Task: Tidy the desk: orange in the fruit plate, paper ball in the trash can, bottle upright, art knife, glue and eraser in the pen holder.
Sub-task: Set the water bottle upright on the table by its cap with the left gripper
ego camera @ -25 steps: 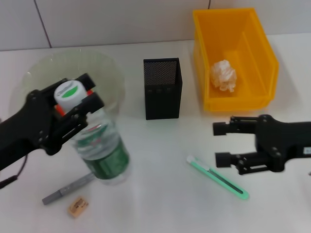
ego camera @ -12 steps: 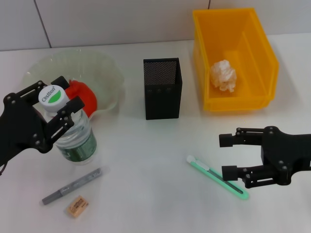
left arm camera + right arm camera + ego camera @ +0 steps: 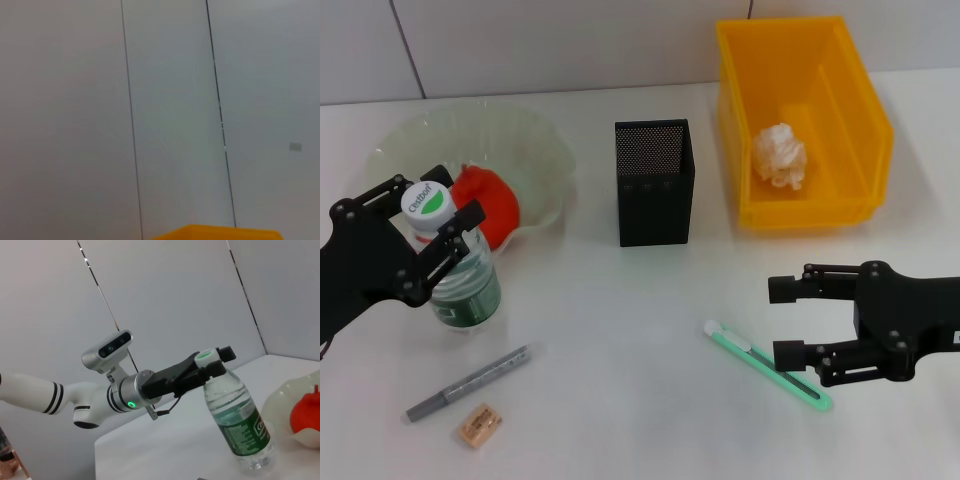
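Status: paper ball (image 3: 779, 154) sits in the yellow bin (image 3: 860, 120) at 1 o'clock on the desk (image 3: 620, 330), so that part looks done. Orange (image 3: 485, 203) lies in the clear plate (image 3: 535, 140) at 10 o'clock, also done.

Bottle (image 3: 455, 270) stands upright at 9 o'clock, just in front of the plate, base on the desk. Left gripper (image 3: 428, 225) is at its neck, fingers on either side just under the white cap (image 3: 426, 201); the right wrist view shows them closed round the neck, no gap. Bottle step reads as nearly finished, only letting go is left.

Right gripper (image 3: 790, 322) hovers at 4 o'clock, fingers apart, nothing between them. Lower finger (image 3: 790, 355) is just beside the green knife (image 3: 765, 366), which lies flat at 5 o'clock, well apart from the black mesh holder (image 3: 655, 182) at 12 o'clock.

Left to do, by my read: knife, grey glue stick (image 3: 470, 382) and eraser (image 3: 479, 424), the last 2 both flat at 7 o'clock, none in the holder. Roughly half the items sorted. Left wrist view shows only wall and the bin's edge.
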Available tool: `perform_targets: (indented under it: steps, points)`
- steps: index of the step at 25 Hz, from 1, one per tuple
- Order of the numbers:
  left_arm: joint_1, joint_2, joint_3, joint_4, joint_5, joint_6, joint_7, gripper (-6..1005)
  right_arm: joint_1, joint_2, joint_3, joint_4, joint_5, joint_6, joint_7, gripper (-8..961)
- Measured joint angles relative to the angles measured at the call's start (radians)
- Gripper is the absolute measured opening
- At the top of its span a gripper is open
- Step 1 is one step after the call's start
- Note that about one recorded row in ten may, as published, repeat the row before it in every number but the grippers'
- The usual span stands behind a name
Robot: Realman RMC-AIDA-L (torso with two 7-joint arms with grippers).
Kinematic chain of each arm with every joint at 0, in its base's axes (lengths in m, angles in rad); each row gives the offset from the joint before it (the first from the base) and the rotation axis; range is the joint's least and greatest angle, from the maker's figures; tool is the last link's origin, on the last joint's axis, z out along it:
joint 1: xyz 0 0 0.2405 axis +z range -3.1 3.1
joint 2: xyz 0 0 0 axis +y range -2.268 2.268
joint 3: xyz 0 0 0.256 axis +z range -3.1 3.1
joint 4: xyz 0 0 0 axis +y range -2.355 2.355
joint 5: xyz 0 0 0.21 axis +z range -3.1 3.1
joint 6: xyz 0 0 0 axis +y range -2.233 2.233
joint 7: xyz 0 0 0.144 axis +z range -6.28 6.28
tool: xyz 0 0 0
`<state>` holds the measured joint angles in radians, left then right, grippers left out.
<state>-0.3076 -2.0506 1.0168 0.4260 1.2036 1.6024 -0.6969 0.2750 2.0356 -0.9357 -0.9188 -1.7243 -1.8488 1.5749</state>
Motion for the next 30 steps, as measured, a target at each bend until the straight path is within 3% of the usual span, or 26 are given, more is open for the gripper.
perform_targets:
  steps: [18, 30]
  points:
    - [0.016, 0.002, -0.026, -0.009, -0.002, -0.071, -0.003, 433, 0.013, 0.001, 0.0, 0.009, -0.008, 0.003, -0.001, 823]
    - [0.012, -0.012, -0.026, -0.009, -0.002, -0.108, 0.002, 433, 0.017, 0.002, -0.004, 0.011, -0.009, 0.003, -0.001, 822]
